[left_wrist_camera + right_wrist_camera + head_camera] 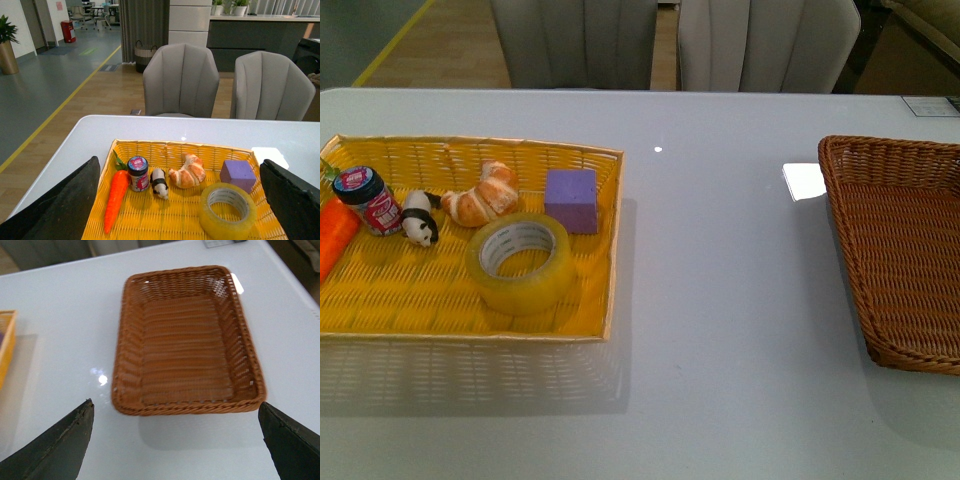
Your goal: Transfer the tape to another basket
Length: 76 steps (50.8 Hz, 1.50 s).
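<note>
Bare tabletop [720, 410] fills the foreground in the front view, neither arm in shot there. Next back, on the left, yellow woven basket [470, 338] holds the tape [520, 262] in its near-right part, lying flat, hole up, so round from above with no long axis to line up on. Purple block [571, 200] is just behind it, can't tell if touching. Croissant [482, 197], panda figure [419, 218], small jar [368, 198] and carrot [335, 235] sit further left, apart from the roll. Left hand [178, 161] hangs above and short of the yellow basket, fingers [55, 205] spread wide, nothing held; tape ahead of it and below. Right hand [175, 404] is also spread wide and empty, above and short of the brown wicker basket [842, 235], which is empty, on the far right, long axis running away from the robot, partly cut by the frame. Left hand looks nearer the tape, likely the picker. Block crowds the far side of the roll and the yellow basket's right wall is near, so room is best on the near and left sides. Wide bare tabletop lies between the two baskets; both rims need clearing on the carry.
</note>
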### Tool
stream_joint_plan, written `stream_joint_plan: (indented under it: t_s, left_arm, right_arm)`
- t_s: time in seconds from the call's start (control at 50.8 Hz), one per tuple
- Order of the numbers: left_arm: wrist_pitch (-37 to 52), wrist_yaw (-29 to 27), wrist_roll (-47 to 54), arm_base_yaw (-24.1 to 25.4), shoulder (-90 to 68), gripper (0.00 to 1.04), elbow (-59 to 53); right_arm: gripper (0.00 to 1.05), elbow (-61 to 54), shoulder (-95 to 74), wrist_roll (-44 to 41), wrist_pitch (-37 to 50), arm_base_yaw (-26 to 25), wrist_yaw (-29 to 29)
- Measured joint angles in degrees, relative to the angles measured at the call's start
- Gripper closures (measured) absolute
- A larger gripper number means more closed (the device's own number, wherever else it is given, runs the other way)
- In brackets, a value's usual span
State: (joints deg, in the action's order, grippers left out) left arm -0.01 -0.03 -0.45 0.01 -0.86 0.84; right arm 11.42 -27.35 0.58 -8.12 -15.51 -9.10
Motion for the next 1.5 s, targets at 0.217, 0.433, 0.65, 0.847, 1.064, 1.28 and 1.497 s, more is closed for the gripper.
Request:
stream_joint_plan:
  t_s: [0.217, 0.433, 0.65, 0.847, 1.064, 1.28, 1.497]
  left_arm:
    - [0.00, 0.00, 0.00, 0.00, 0.00, 0.09, 0.00]
    - [0.00, 0.02, 0.00, 0.00, 0.00, 0.09, 0.00]
    - [0.00, 0.00, 0.00, 0.00, 0.00, 0.09, 0.00]
    - [0.00, 0.02, 0.00, 0.00, 0.00, 0.09, 0.00]
    - [0.00, 0.02, 0.00, 0.00, 0.00, 0.09, 0.00]
    - [0.00, 0.02, -0.02, 0.00, 0.00, 0.09, 0.00]
    - [0.00, 0.02, 0.00, 0.00, 0.00, 0.09, 0.00]
  right_arm:
    - [0.09, 9.35, -31.47, -6.60, 24.41, -10.10, -2.12]
    - [0.09, 24.74, -65.55, -11.98, 31.17, -9.81, -1.33]
    - [0.09, 37.20, -82.97, -13.75, 28.94, -7.89, 1.84]
    - [0.09, 45.59, -92.37, -13.75, 27.10, -6.60, 4.20]
    - [0.09, 51.60, -99.01, -13.66, 25.03, -5.14, 4.79]
    - [0.09, 56.52, -102.60, -13.60, 23.30, -4.31, 5.62]
    - [0.11, 59.93, -105.87, -13.68, 21.38, -4.83, 7.37]
